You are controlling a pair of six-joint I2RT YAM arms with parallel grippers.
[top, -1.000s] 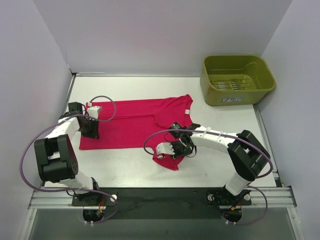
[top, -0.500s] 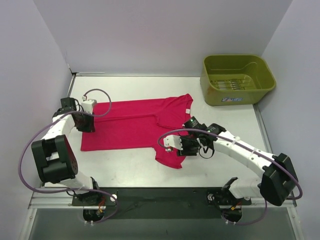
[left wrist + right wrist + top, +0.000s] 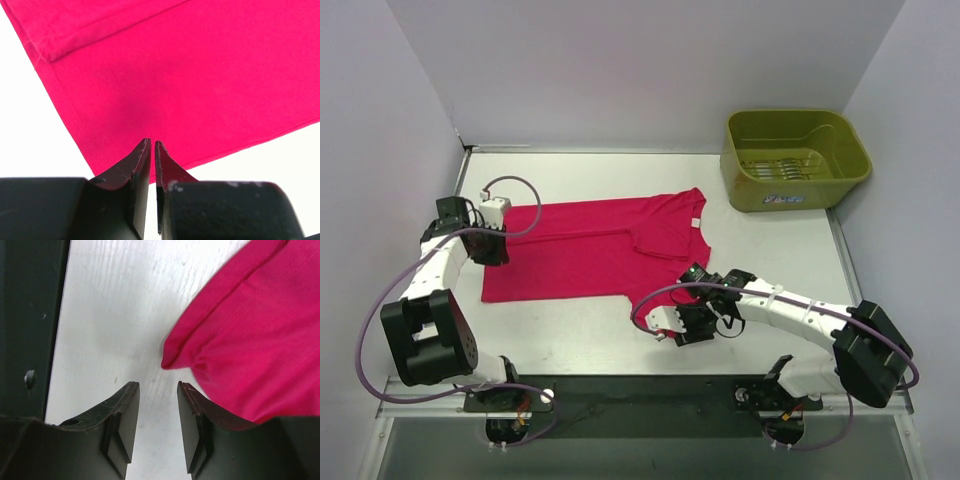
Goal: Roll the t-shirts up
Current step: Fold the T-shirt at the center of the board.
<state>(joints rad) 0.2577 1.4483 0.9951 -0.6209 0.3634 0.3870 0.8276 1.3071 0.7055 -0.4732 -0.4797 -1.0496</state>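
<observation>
Desk [image 3: 570, 345], white, is carrying one magenta-red t-shirt [image 3: 585, 255], which is lying flat across its middle and left part with the neck toward the right. No part of it is rolling up yet, so by my judgement the whole roll is waiting to be done and the arms are only folding the cloth. Olive-green tub [image 3: 795, 160] is sitting empty of cloth at the far right corner, well apart from the shirt. Right gripper [image 3: 157, 385] is hovering partly open and empty over bare desk, the creased near sleeve [image 3: 240, 340] just beside one finger. Left gripper [image 3: 152, 144] is showing only a thin slit at the shirt's left end; I cannot tell whether it is pinching fabric. White neck label [image 3: 694, 222] is showing.
</observation>
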